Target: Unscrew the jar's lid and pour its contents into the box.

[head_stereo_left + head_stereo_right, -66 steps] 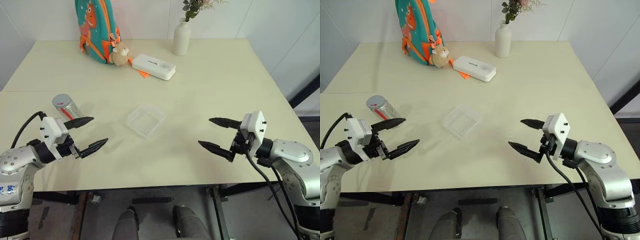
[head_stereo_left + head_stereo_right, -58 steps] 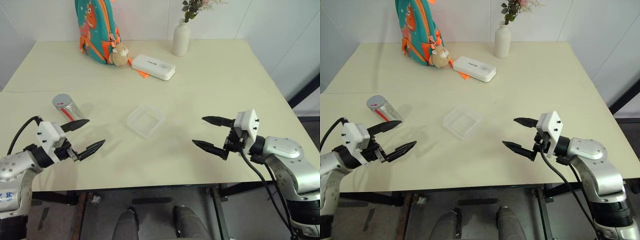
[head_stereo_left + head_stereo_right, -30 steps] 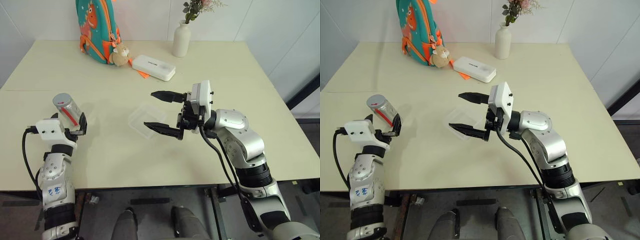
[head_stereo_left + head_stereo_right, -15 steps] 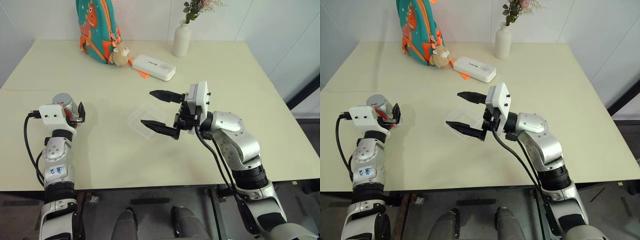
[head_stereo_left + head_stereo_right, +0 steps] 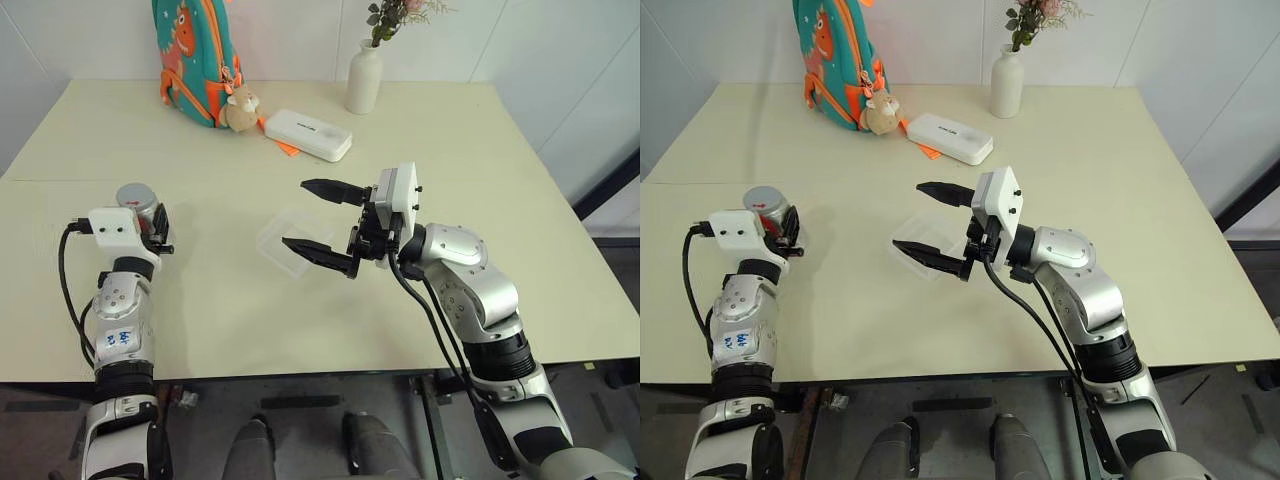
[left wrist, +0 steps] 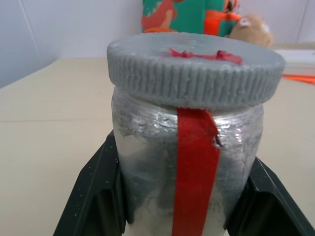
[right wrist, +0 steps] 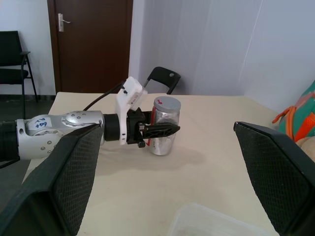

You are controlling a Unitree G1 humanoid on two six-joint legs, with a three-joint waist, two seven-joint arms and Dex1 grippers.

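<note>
The jar [image 5: 139,207], silvery with a red strip down its side, stands upright near the table's left edge. Its grey lid [image 6: 195,68] is screwed on. My left gripper [image 5: 150,226] is shut on the jar's body below the lid, one black finger [image 6: 96,196] pressed against each side. What is inside the jar is hidden. The clear box [image 5: 283,233] lies at the table's middle. My right gripper [image 5: 297,214] hovers open just right of the box and points left toward the jar [image 7: 164,127].
At the table's back stand a teal and orange backpack [image 5: 195,55] with a plush toy [image 5: 238,108], a white oblong case [image 5: 307,133] and a white vase [image 5: 363,75] with flowers. Bare table [image 5: 420,130] lies to the right and in front.
My left gripper moved forward around the jar and shut on it. My right arm swung from the table's right side to beside the box, then held still, open.
</note>
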